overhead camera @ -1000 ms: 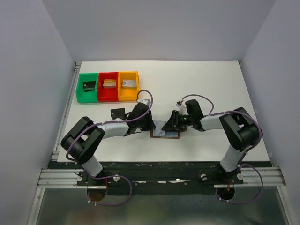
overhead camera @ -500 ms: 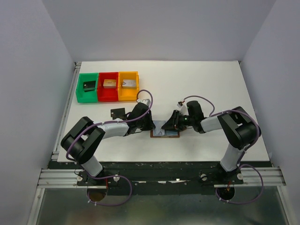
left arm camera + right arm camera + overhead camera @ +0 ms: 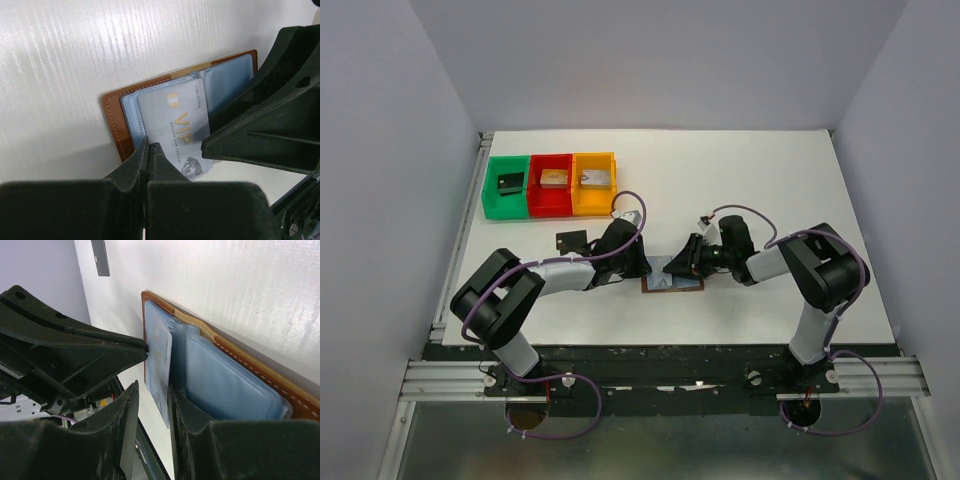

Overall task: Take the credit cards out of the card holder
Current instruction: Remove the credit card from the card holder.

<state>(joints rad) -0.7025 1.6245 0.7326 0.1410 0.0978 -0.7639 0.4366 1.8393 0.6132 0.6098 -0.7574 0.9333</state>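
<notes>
**Card holder** (image 3: 112,125): brown leather, stitched edge, pale blue-grey lining. It lies opened flat on the white desk (image 3: 770,180), near the front edge and midway between the two arms.

**Grey card** (image 3: 172,125): gold "VIP" lettering. It sticks partway out of a blue-grey pocket on one half of the card holder. In the right wrist view one of its edges is lifted off the lining.

**Right gripper** (image 3: 152,390): comes at the card holder from the right side. The jaws stand narrowly apart with the raised edge of the grey card between them. A sliver of desk shows on one side of the card, so the jaws are not clamped on it.

**Left gripper** (image 3: 148,146): comes at the card holder from the left. The jaws are pressed together with nothing seen between them. The tip is at the edge of the grey card, close by the leather border.

**Black card** (image 3: 570,241): lies flat on the desk, to the left of the card holder and apart from it, beside the left arm.

**Green bin** (image 3: 487,190), **red bin** (image 3: 551,208), **orange bin** (image 3: 595,207): set in a touching row at the far left of the desk, well apart from the card holder.

**Bin contents:** a black block (image 3: 509,184) in the green bin, a tan-gold block in the red bin and a silver block in the orange bin.
</notes>
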